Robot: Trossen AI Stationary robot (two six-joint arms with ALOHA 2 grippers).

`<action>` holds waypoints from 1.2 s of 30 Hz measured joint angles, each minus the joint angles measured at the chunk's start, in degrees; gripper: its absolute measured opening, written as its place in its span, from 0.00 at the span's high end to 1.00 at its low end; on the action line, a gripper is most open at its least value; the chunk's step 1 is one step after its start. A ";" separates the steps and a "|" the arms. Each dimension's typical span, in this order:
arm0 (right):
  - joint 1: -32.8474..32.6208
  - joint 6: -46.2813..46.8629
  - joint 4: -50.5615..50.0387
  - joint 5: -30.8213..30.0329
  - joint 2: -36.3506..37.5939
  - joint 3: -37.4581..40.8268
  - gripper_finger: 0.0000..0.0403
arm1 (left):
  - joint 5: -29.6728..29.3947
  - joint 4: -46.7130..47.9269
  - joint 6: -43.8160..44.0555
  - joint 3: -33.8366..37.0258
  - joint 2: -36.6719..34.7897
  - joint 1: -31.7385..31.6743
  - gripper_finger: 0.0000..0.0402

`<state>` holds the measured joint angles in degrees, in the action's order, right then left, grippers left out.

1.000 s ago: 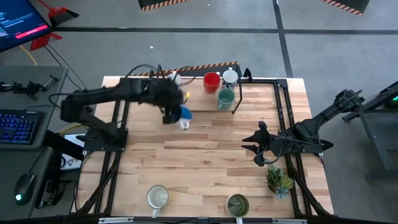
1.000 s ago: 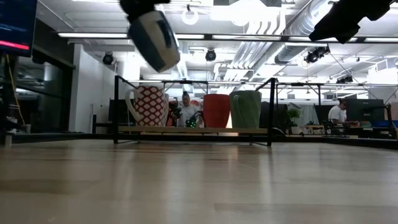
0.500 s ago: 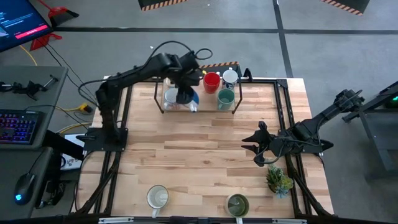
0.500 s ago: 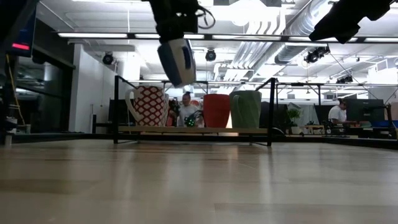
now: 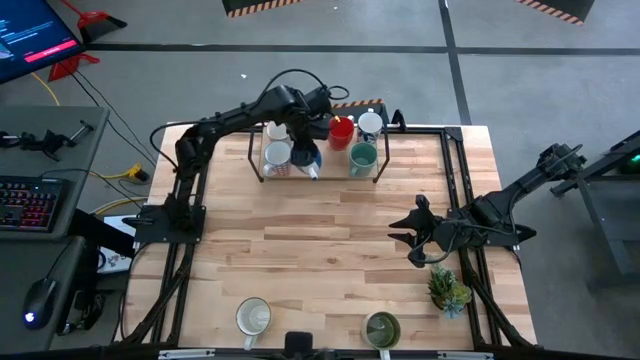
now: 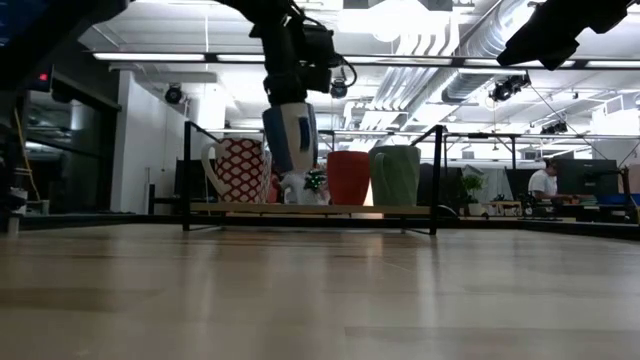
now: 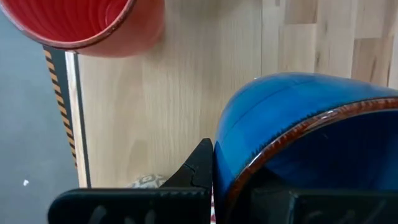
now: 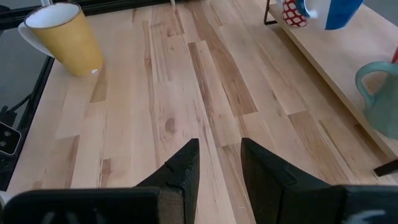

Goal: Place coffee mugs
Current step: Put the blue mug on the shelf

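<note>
Since the earlier frame, left gripper [image 5: 306, 146] carried blue mug [image 5: 307, 155] right to above far rack [image 5: 262, 172], pinching its rim. Lower level between neighbours, then release. Right gripper [image 8: 217, 163] idle, fingers spread.

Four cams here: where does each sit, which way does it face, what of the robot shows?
High: overhead, straight down; both arms, rack.
Low: tabletop height, level toward the rack; left gripper holding the blue mug.
Left wrist: on the left arm, looking down at the blue mug's rim, red mug beyond.
Right wrist: on the right arm, over bare table; right gripper open.
Shared: blue mug, all four.
</note>
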<state>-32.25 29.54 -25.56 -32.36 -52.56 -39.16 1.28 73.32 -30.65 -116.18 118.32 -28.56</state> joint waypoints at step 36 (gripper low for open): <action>-0.02 0.04 -0.07 1.09 0.00 0.00 0.76 | -2.91 -3.48 4.87 0.12 1.94 -0.31 0.99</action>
<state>-32.27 29.58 -25.63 -31.27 -52.56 -39.16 -1.64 69.84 -25.78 -116.06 120.27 -28.86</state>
